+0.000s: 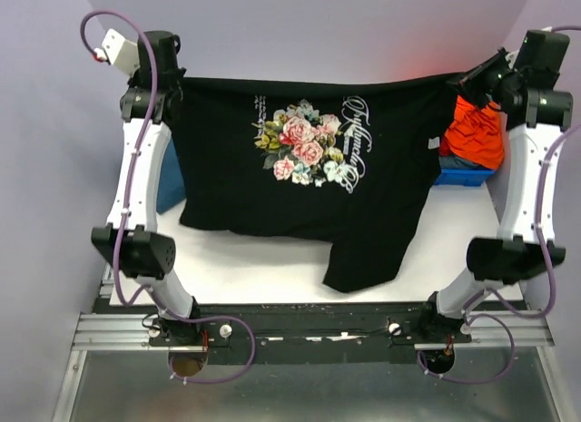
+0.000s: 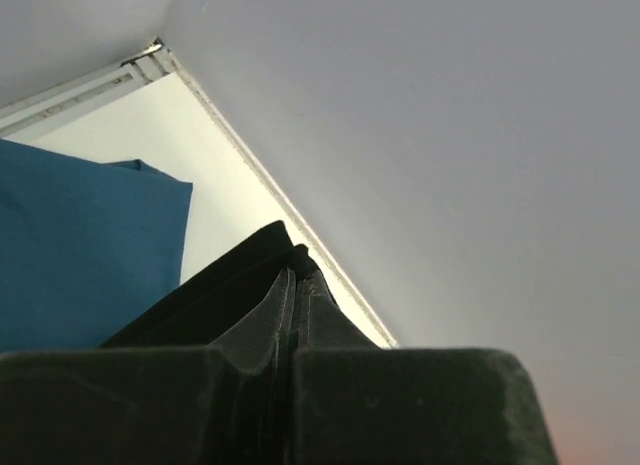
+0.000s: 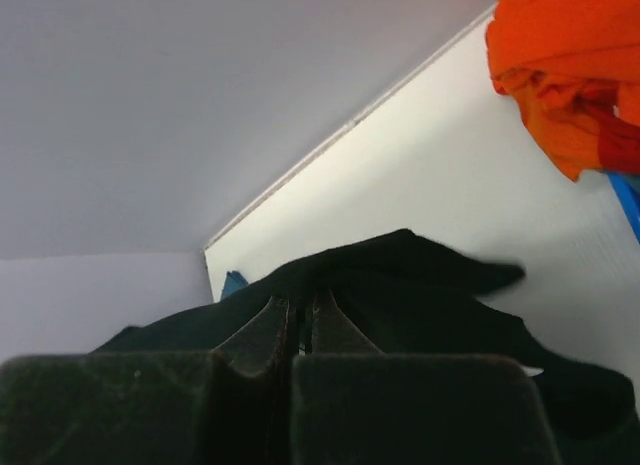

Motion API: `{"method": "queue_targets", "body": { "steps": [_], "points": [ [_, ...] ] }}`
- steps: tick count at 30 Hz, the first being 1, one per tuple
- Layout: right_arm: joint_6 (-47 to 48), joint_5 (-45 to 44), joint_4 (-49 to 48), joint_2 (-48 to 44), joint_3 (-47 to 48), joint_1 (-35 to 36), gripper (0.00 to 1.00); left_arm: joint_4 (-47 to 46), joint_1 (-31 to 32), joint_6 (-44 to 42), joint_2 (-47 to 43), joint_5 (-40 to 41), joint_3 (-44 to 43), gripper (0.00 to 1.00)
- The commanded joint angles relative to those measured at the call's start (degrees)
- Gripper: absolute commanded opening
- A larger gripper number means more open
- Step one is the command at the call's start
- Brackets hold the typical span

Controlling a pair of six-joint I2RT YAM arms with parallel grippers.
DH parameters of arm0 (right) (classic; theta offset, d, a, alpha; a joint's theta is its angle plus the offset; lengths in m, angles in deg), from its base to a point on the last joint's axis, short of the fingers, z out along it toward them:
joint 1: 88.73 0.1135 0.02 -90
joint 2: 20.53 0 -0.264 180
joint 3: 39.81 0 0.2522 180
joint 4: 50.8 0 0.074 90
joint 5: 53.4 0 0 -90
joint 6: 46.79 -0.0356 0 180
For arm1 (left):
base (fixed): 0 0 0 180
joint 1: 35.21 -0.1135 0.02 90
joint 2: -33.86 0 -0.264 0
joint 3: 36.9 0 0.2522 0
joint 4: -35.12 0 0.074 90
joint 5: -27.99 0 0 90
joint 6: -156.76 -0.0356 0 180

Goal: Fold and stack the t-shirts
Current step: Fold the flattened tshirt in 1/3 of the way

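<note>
Black floral t-shirt (image 1: 363,213), spread aloft above table (image 1: 254,268), top corners clamped in left tool (image 2: 293,277) and right tool (image 3: 300,303)

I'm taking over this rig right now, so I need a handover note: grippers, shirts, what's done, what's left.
Left gripper: shut on the left end of the black shirt's raised edge.
Right gripper: shut on the right end.
The shirt hangs spread between them, its lower part swung out above the table.
The blue shirt lies by the left arm, partly hidden; folded or not, I cannot tell.
Done: black shirt lifted and spread.
Left: fold it, then stack the shirts.
</note>
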Motion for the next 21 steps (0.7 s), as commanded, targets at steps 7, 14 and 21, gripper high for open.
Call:
{"method": "queue_targets", "body": {
  "steps": [7, 14, 21],
  "points": [
    [-3.54, 14.4, -5.59, 3.69, 14.6, -5.97, 0.01, 1.31, -1.59, -1.39, 5.01, -4.63, -19.11, 0.0],
    [-0.47, 18.72, -9.98, -1.66, -6.2, -7.64, 0.01, -9.75, -2.03, 1.24, -3.59, -8.24, 9.16, 0.0],
    [0.94, 15.48, -21.67, -15.19, -43.28, -7.82, 0.01, -19.78, -2.12, 5.63, -12.39, -10.79, 37.83, 0.0]
  ]
}}
